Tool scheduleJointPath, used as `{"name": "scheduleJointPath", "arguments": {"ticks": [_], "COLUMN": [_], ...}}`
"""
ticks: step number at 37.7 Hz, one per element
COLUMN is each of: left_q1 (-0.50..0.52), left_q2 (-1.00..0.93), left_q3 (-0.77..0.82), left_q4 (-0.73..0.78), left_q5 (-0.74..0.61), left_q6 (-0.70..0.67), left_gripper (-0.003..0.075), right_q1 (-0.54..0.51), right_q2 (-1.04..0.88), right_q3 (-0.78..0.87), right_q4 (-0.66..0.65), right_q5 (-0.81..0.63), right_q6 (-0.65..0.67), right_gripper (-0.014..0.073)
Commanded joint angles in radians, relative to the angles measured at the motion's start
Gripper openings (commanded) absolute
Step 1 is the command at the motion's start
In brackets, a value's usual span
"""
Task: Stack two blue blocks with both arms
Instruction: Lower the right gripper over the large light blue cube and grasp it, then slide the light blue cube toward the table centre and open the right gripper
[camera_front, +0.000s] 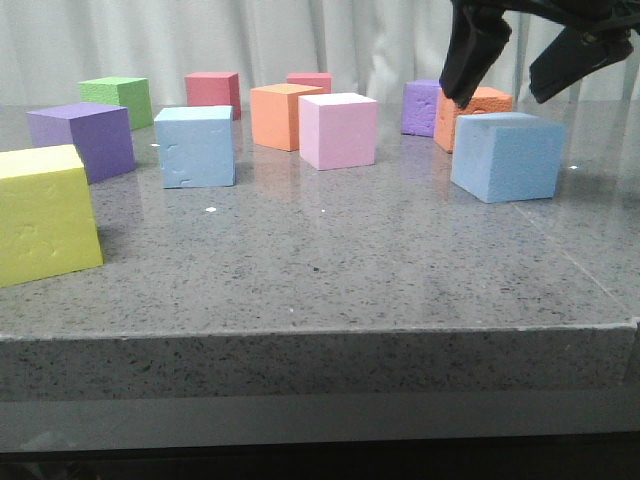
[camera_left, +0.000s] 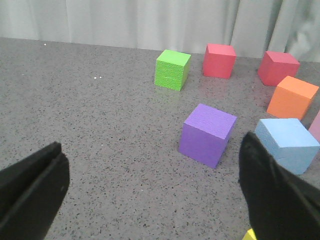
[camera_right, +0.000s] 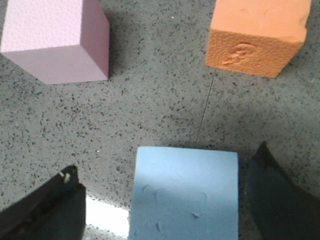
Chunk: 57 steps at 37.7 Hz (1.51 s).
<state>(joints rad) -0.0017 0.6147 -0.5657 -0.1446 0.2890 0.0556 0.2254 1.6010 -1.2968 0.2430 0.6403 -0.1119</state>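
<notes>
Two blue blocks (camera_front: 196, 146) (camera_front: 506, 155) apart, right end effector (camera_front: 520, 58) spread above one

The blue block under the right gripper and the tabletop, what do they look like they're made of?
The blue block looks like soft foam with a matte finish: its top shows small dents and scuffs, and its corners are slightly rounded. The tabletop looks like polished speckled stone, or an imitation of it: grey with dark flecks and faint reflections of the cubes.

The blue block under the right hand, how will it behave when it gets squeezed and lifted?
The blue block shows dents in its top, so it probably gives under pressure. It looks like foam, likely light. Its flat faces suggest it won't roll. The right hand is open above it.
</notes>
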Motion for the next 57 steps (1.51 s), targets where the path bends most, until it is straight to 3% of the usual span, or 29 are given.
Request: {"name": "scheduleJointPath", "arguments": {"ticks": [1,12,15,20,24,30,39,46,53,57], "left_q1": [0.001,0.001,0.001,0.001,0.001,0.001,0.001,0.001,0.001,0.001], "left_q2": [0.005,0.005,0.005,0.005,0.005,0.005,0.005,0.005,0.005,0.005], "left_q3": [-0.039,-0.039,-0.039,-0.039,-0.039,-0.039,-0.039,-0.039,-0.039,-0.039], "left_q4": [-0.011,-0.011,-0.011,-0.011,-0.011,-0.011,-0.011,-0.011,-0.011,-0.011], "left_q5": [-0.074,-0.074,-0.074,-0.074,-0.074,-0.074,-0.074,-0.074,-0.074,-0.074], "left_q6": [-0.005,-0.005,-0.005,-0.005,-0.005,-0.005,-0.005,-0.005,-0.005,-0.005], "left_gripper": [0.067,0.0669,0.0669,0.0669,0.0669,0.0669,0.0669,0.0669,0.0669,0.0669], "right_q1": [-0.007,-0.007,-0.007,-0.007,-0.007,0.05,0.287,0.367,0.394,0.394], "right_q2": [-0.023,0.031,0.032,0.01,-0.028,-0.088,-0.068,-0.006,0.034,0.029], "right_q3": [-0.036,-0.035,-0.035,-0.037,-0.037,-0.037,-0.036,-0.036,-0.036,-0.036], "right_q4": [0.007,-0.038,-0.038,-0.038,-0.038,-0.022,0.032,0.032,0.033,0.033], "right_q5": [-0.042,-0.002,0.011,0.011,0.003,0.02,-0.011,-0.02,-0.015,-0.009], "right_q6": [-0.001,-0.001,-0.001,-0.004,-0.005,-0.005,-0.005,-0.005,-0.005,-0.005], "right_gripper": [0.0646,0.0635,0.0541,0.0307,0.0258,0.0258,0.0258,0.0268,0.0418,0.0588]}}
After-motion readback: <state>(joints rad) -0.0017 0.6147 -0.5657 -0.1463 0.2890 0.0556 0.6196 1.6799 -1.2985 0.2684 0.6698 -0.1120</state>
